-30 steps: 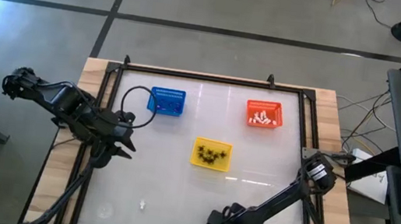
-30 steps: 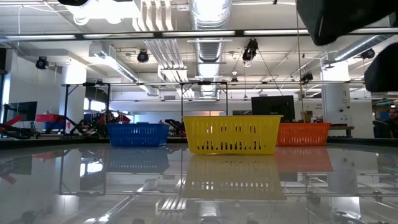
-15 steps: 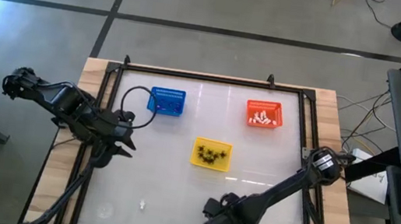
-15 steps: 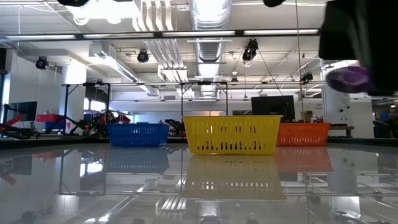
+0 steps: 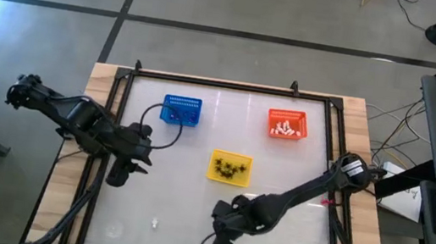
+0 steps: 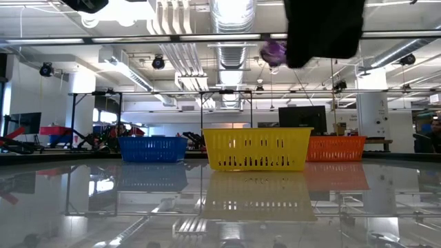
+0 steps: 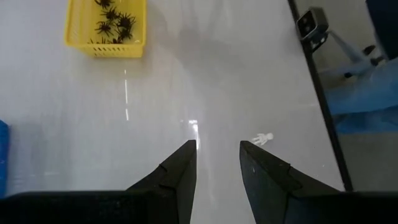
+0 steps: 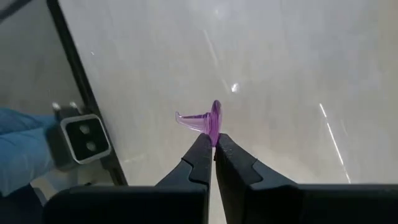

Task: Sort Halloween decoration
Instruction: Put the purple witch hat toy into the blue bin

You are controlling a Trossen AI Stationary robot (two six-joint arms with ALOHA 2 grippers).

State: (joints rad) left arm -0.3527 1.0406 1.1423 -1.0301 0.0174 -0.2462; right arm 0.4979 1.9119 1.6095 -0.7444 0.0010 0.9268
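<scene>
My right gripper (image 5: pixel 221 240) hangs above the near middle of the table, shut on a purple trinket (image 8: pixel 208 119), which also shows in the low view as a purple trinket (image 6: pixel 273 52) high over the baskets. My left gripper (image 5: pixel 121 170) waits open over the table's left side. A white trinket (image 7: pixel 263 138) lies flat on the table ahead of it, near the table's near-left corner (image 5: pixel 154 223). Black spider trinkets (image 7: pixel 112 15) lie in the yellow basket (image 5: pixel 229 167), and white ones (image 5: pixel 286 130) in the orange basket (image 5: pixel 287 124). My right gripper pinches the purple trinket by its wider end (image 8: pixel 214 127) between the two fingertips (image 8: pixel 202 146). A thin curved tail (image 8: pixel 186 120) sticks out sideways past the fingers. The trinket is lifted clear of the table.
A blue basket (image 5: pixel 181 110) stands at the far left, in line with the orange one, and the yellow basket sits nearer the middle. A black frame (image 5: pixel 115 125) borders the glossy table. The low camera (image 8: pixel 81 137) sits at the near edge. Bare table lies between the two grippers.
My right gripper, still shut on the purple trinket, has swung from the near right toward the table's left and a little toward the far edge. My left gripper has barely moved.
</scene>
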